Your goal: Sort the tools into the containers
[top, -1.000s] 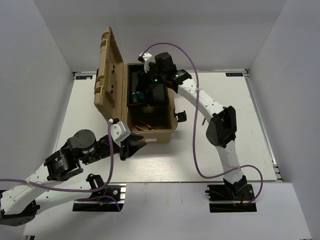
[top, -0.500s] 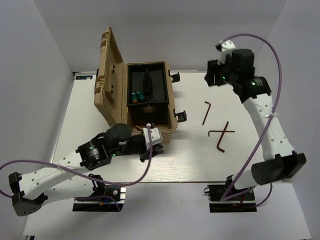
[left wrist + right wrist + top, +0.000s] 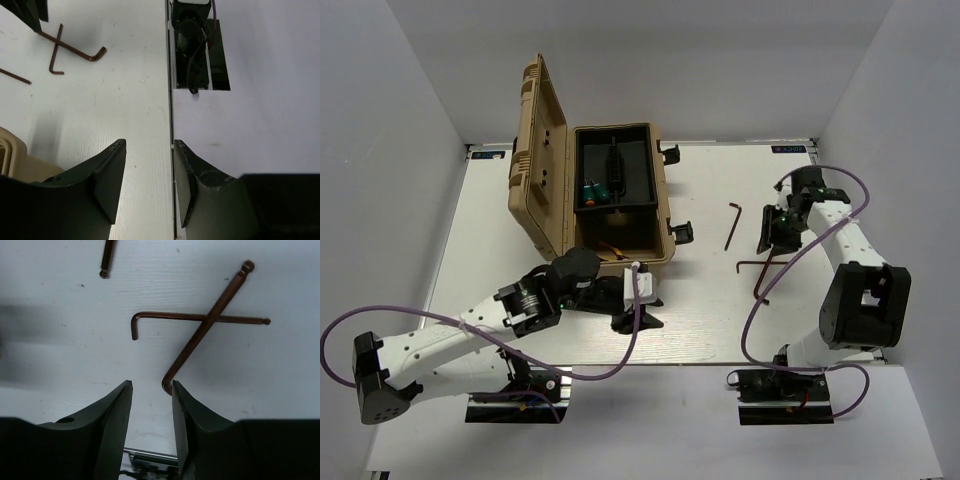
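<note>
My left gripper (image 3: 149,146) hovers, jaws apart and empty, at six o'clock of the open tan toolbox (image 3: 663,215). At the box's three o'clock my right gripper (image 3: 152,385), jaws parted, hangs over two crossed hex keys (image 3: 207,318). Green screwdrivers (image 3: 593,188) lie in the box.

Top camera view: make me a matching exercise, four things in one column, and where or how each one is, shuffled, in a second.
1 green screwdrivers
2 crossed hex keys
3 toolbox lid
4 left gripper

A standing open
B lying on the table
C open, holding nothing
D in the black tray

Pairs: 1-D, 2-B, 3-A, 4-C
</note>
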`<action>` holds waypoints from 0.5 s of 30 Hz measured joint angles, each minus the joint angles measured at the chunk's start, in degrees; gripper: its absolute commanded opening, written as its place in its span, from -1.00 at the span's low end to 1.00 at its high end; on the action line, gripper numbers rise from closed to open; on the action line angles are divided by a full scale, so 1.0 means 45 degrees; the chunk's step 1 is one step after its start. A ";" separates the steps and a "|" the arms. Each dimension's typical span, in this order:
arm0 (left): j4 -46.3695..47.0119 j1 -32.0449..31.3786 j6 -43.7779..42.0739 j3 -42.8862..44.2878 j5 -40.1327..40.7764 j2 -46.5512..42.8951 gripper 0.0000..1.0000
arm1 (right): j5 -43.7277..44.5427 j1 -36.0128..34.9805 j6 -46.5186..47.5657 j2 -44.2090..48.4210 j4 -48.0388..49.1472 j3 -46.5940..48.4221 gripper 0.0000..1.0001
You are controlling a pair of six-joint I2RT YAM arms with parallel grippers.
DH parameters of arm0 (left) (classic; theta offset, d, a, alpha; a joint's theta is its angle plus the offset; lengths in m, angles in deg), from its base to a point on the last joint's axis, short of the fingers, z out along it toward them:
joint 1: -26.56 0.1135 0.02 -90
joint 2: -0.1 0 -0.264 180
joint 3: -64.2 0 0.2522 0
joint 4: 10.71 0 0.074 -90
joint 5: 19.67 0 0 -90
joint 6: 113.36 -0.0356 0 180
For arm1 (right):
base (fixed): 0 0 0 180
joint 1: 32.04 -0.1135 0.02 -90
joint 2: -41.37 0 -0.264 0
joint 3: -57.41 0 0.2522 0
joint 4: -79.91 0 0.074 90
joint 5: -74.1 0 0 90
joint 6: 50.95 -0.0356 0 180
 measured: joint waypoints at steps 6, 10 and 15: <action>0.0291 0.0000 -0.0092 -0.0296 -0.0228 -0.1054 0.07 | -0.0141 0.1044 -0.0423 -0.0568 0.0097 -0.0151 -0.13; 0.0379 0.0000 -0.0107 -0.0296 -0.0398 -0.1103 0.07 | 0.0015 0.1103 -0.0437 -0.0913 0.0374 -0.0568 -0.16; 0.0374 0.0000 -0.0121 -0.0325 -0.0607 -0.0772 0.07 | 0.0253 0.0962 -0.0593 -0.1977 0.0797 -0.1336 -0.19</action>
